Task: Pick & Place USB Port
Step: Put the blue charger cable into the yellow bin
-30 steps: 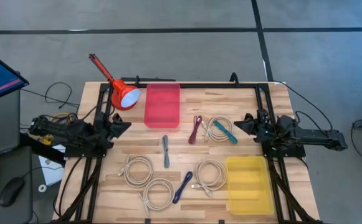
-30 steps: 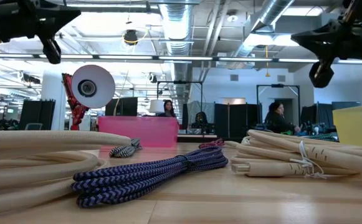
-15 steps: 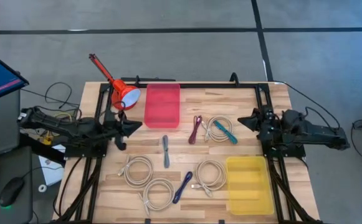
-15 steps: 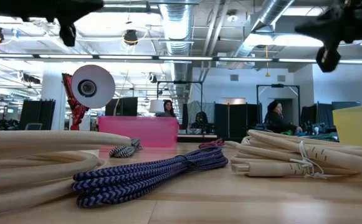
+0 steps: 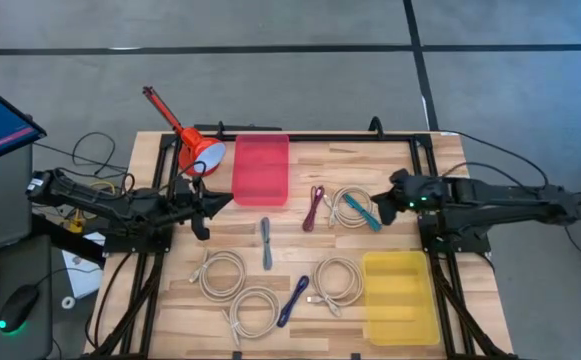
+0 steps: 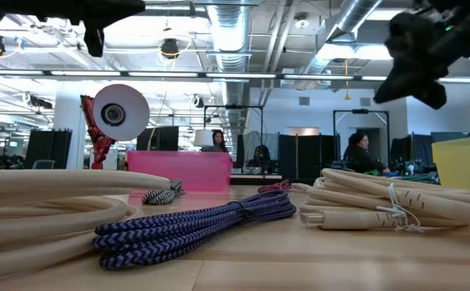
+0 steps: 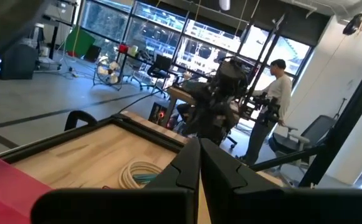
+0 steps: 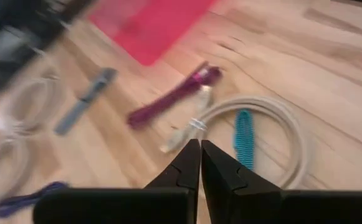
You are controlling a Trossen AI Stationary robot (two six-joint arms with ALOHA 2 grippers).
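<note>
Table (image 5: 440,150): wooden, cables scattered across it.

- Red bin (image 5: 261,168): far edge, left of centre. Empty as far as can be seen.
- Yellow bin (image 5: 400,296): near right corner.
- Cables: magenta (image 5: 316,207) and teal (image 5: 361,211) beside a cream coil (image 5: 350,203), centre right; grey (image 5: 266,243) mid-table; blue (image 5: 294,299) and three more cream coils towards the near edge.
- Red lamp (image 5: 195,150): far left corner.
- Right gripper (image 5: 389,206): fingers pressed together, holding nothing, above the teal cable and cream coil.
- Left gripper (image 5: 203,210): also closed and empty, at the left edge, nearest the red bin.

Handling note: the right gripper looks to be lining up on the teal cable. It should open its fingers before descending, straddle the bundle across its narrow width, and keep clear of the cream coil touching it, so only one cable lifts.
</note>
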